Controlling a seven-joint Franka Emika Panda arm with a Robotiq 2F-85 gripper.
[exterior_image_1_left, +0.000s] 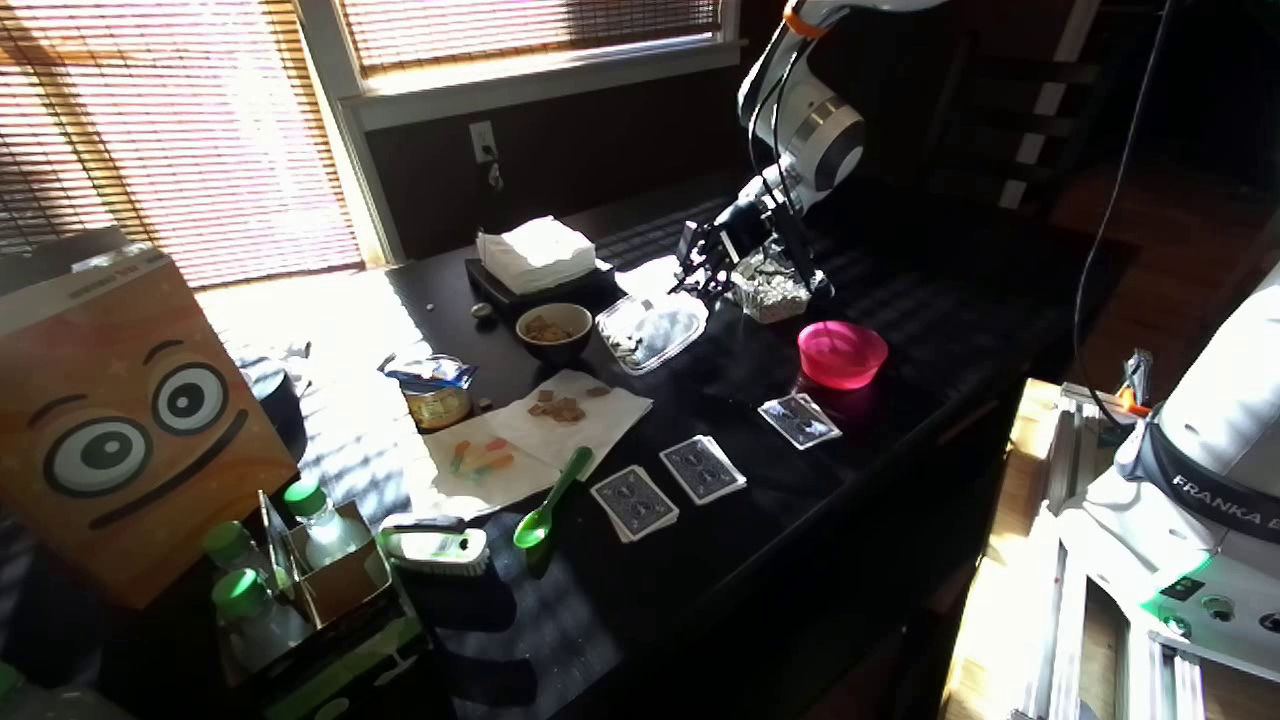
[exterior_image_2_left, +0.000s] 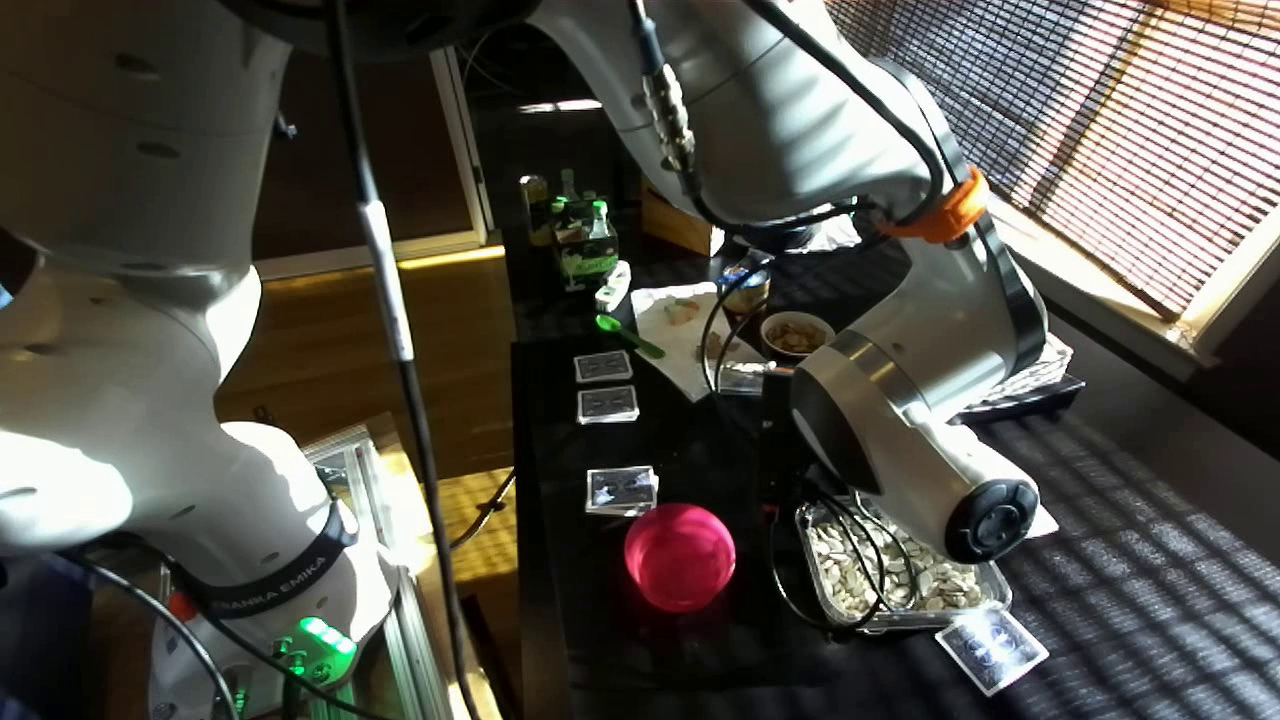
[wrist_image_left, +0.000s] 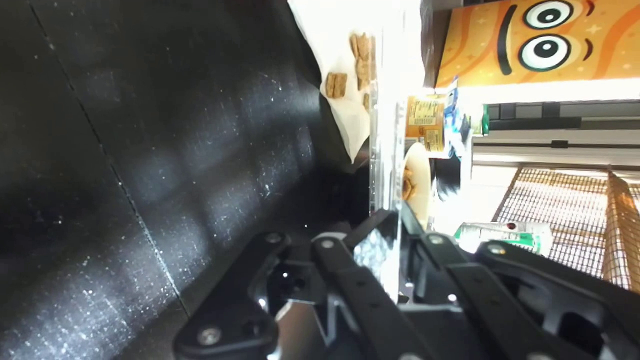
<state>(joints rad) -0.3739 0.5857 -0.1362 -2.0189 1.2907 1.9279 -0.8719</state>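
Note:
My gripper (exterior_image_1_left: 692, 277) is low over the black table with its fingers turned sideways. In the wrist view its fingertips (wrist_image_left: 399, 212) come together on the edge of a clear plastic lid (wrist_image_left: 388, 150). The lid (exterior_image_1_left: 655, 335) reaches out in front of the gripper, strongly lit and partly glared out. A clear tray (exterior_image_1_left: 775, 313) of pale flat seeds stands under and beside the fingers; it also shows below the wrist in an exterior view (exterior_image_2_left: 925, 622). There the arm hides the fingertips. I cannot tell whether the lid is joined to the tray.
A pink bowl (exterior_image_1_left: 843, 357) stands beside the tray. A bowl of crackers (exterior_image_1_left: 553, 335), napkin stack (exterior_image_1_left: 537, 255), and paper with crackers and gummies (exterior_image_1_left: 610, 430) lie nearby. Card stacks (exterior_image_1_left: 702, 468), a green spoon (exterior_image_1_left: 540, 520) and a loose card (exterior_image_2_left: 992, 648) lie on the table.

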